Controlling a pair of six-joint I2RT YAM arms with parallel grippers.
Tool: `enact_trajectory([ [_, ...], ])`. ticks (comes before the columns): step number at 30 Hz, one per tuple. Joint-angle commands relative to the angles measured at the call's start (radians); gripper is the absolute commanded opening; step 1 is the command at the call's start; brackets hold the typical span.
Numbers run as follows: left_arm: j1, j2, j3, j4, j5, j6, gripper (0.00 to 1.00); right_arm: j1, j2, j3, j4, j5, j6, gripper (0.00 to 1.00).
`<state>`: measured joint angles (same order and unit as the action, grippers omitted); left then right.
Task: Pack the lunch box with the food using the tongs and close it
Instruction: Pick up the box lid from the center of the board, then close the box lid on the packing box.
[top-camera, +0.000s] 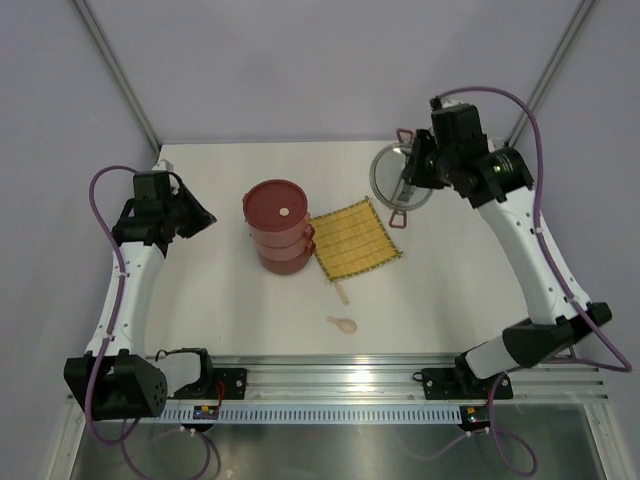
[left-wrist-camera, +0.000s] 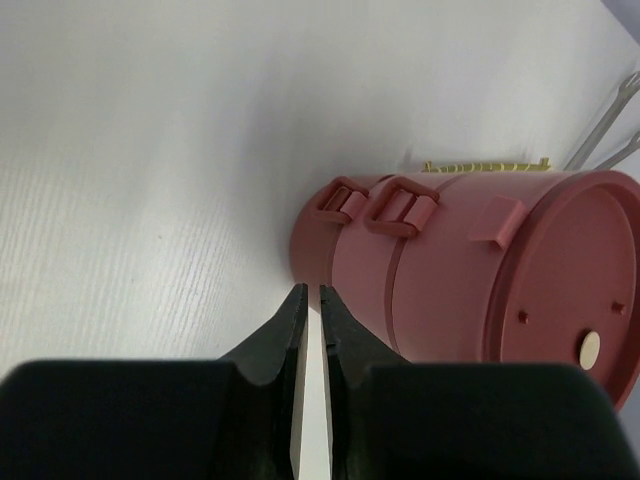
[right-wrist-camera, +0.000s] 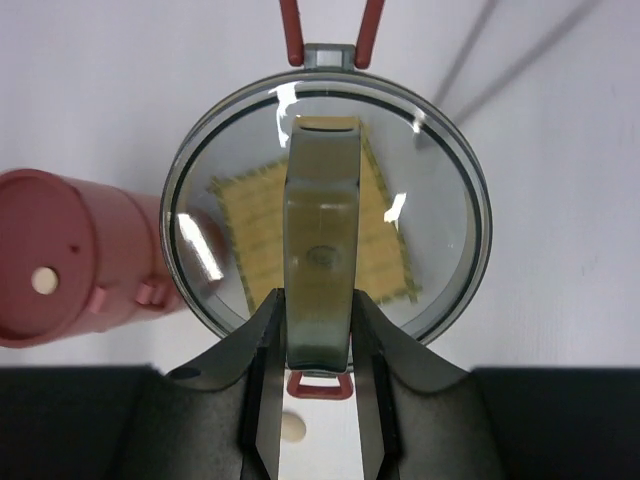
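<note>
The lunch box (top-camera: 275, 225) stands as a stack of dark-red tiers with a flat red disc lid on top, mid-table; the left wrist view shows its clips and side (left-wrist-camera: 470, 280). My right gripper (right-wrist-camera: 315, 305) is shut on the handle of the grey see-through top lid (right-wrist-camera: 430, 200), which it holds above the table at the back right (top-camera: 398, 178). My left gripper (left-wrist-camera: 309, 292) hovers just left of the stack, jaws shut to a thin slit and holding nothing. The thin silver tongs (left-wrist-camera: 605, 125) lie beyond the box. No food shows.
A yellow woven mat (top-camera: 353, 238) lies right of the lunch box, with a small pale stick (top-camera: 342, 292) at its near edge. A cream spoon (top-camera: 342, 323) rests nearer the front. The arm bases and rail run along the near edge.
</note>
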<state>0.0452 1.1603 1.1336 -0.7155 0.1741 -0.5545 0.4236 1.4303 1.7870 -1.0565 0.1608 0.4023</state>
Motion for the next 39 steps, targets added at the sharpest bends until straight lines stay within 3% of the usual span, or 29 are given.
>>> enact_trajectory([
  [1,0.019,-0.007,0.052,0.017,-0.002,-0.010,0.11,0.029,0.166,0.283,-0.037,-0.156,-0.275,0.00],
  [5,0.028,-0.045,0.031,0.031,-0.021,-0.030,0.12,0.073,0.423,0.749,-0.131,-0.240,-0.393,0.00],
  [8,0.038,-0.057,0.034,0.025,-0.031,-0.035,0.12,0.101,0.551,0.960,-0.206,-0.271,-0.494,0.00],
  [15,0.044,-0.045,0.048,0.002,-0.018,-0.044,0.12,0.164,0.450,0.670,0.062,-0.418,-0.637,0.00],
  [19,0.044,-0.045,0.042,-0.001,-0.018,-0.047,0.12,0.188,0.473,0.672,0.095,-0.529,-0.667,0.00],
  [28,0.044,-0.051,0.011,0.001,-0.010,-0.051,0.12,0.271,0.648,0.857,-0.022,-0.564,-0.655,0.00],
  [39,0.044,-0.037,-0.011,0.007,0.008,-0.053,0.12,0.316,0.714,0.831,-0.036,-0.578,-0.652,0.00],
])
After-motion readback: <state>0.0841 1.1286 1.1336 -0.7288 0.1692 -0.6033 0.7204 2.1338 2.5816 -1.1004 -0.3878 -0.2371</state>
